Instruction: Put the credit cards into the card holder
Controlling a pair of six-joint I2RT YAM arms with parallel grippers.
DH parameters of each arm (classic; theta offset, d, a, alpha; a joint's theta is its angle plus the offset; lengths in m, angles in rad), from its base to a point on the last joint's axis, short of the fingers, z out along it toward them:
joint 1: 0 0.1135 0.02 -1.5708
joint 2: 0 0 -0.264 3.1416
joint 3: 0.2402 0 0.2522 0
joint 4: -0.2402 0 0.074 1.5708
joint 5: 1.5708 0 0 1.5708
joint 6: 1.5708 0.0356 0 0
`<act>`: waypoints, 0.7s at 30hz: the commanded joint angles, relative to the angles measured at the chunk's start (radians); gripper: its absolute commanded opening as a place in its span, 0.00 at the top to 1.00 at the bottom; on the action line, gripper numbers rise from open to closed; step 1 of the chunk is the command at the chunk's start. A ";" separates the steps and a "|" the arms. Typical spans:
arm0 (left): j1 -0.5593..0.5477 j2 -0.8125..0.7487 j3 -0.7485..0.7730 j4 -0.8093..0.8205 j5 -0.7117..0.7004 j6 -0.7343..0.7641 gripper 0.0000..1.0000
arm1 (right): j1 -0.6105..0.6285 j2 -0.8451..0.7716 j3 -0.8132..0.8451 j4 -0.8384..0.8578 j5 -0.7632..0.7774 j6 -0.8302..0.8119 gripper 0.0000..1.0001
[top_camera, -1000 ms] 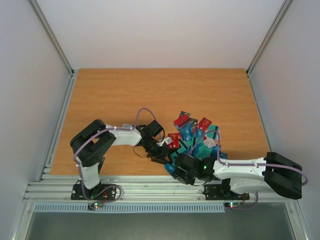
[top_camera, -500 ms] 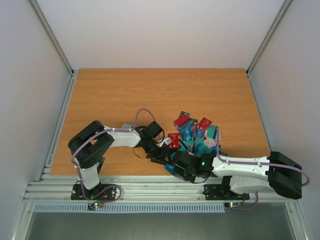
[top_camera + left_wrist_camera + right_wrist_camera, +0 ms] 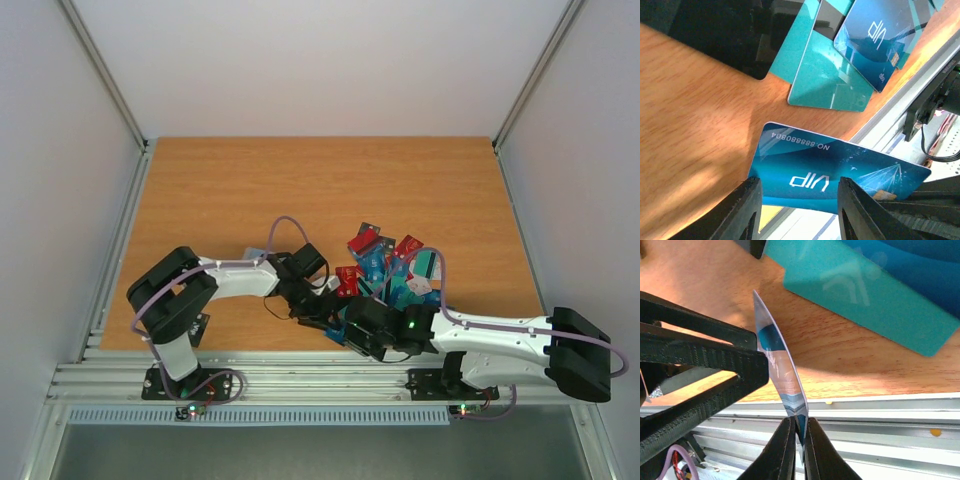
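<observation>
My right gripper (image 3: 800,422) is shut on the lower edge of a blue VIP card (image 3: 777,360) and holds it upright over the table's near edge. In the left wrist view this card (image 3: 840,165) lies across the gap of my left gripper (image 3: 799,185), whose jaws stand wide apart. A left fingertip (image 3: 747,357) touches the card's face. From above, both grippers meet at the front, left (image 3: 318,312), right (image 3: 345,330), beside the pile of teal, blue and red credit cards (image 3: 395,265). The card holder is not visible.
A teal card (image 3: 827,82) and another blue VIP card (image 3: 872,40) lie flat just beyond the held card, beside a glossy black object (image 3: 715,35). The aluminium rail (image 3: 300,375) runs along the table's near edge, right under the grippers.
My right arm has risen with the blue card, bringing it up to the left gripper. The left arm has shifted slightly forward.
</observation>
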 commanded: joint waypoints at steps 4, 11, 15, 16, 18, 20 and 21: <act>-0.005 -0.078 0.041 -0.096 -0.110 -0.006 0.56 | -0.001 -0.018 0.022 -0.009 0.043 0.018 0.99; 0.028 -0.181 0.123 -0.244 -0.257 0.049 0.52 | -0.053 -0.062 0.019 0.007 -0.031 -0.076 0.99; 0.050 -0.283 0.189 -0.334 -0.343 0.057 0.48 | -0.156 -0.121 0.050 -0.016 -0.124 -0.163 0.99; 0.054 -0.307 0.211 -0.360 -0.366 0.050 0.48 | -0.184 -0.132 0.069 -0.029 -0.152 -0.186 0.99; 0.061 -0.355 0.236 -0.404 -0.413 0.031 0.47 | -0.238 -0.147 0.122 -0.070 -0.208 -0.244 0.99; 0.065 -0.403 0.252 -0.438 -0.446 -0.010 0.46 | -0.298 -0.157 0.191 -0.133 -0.254 -0.301 0.99; 0.066 -0.426 0.258 -0.456 -0.461 -0.035 0.46 | -0.327 -0.160 0.225 -0.162 -0.276 -0.333 0.99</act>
